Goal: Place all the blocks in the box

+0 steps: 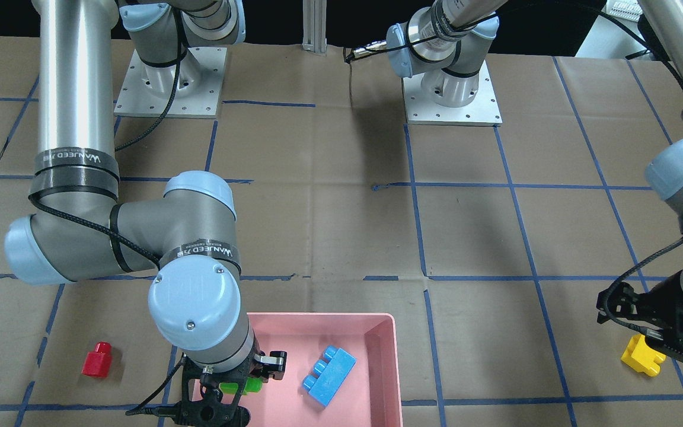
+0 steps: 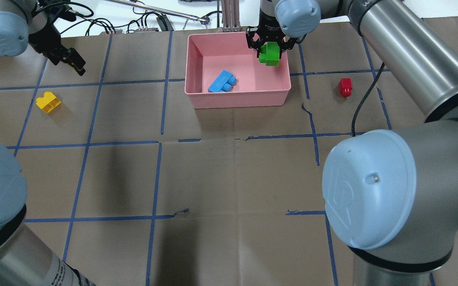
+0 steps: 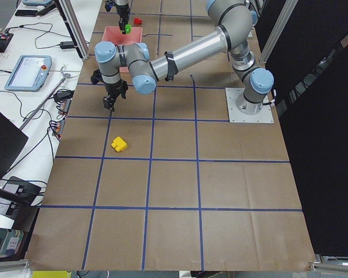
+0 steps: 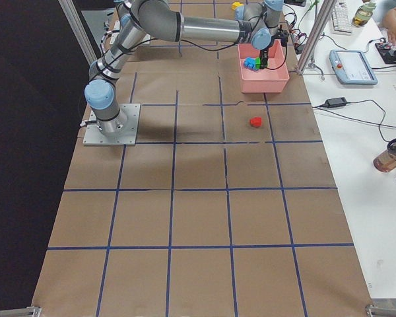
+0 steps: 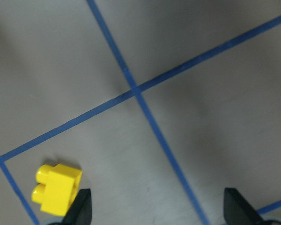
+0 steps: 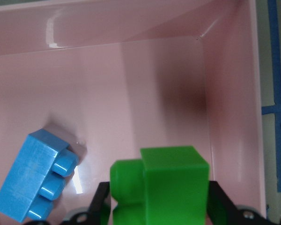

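Observation:
The pink box (image 2: 237,99) stands at the far middle of the table. The light-blue three-stud brick (image 2: 222,82) lies inside it, also seen in the right wrist view (image 6: 35,180). My right gripper (image 2: 269,47) is opening to let go of the green brick (image 2: 269,54) above the box's inside, near its right wall. The red brick (image 2: 345,87) lies on the table to the right of the box. The yellow brick (image 2: 48,102) lies at the far left. My left gripper (image 2: 77,65) is open and empty, above the table just beyond the yellow brick (image 5: 56,187).
Blue tape lines grid the brown table. An aluminium post (image 2: 231,16) and cables (image 2: 149,24) sit just beyond the box at the far edge. The arm bases (image 1: 451,89) stand on the robot's side.

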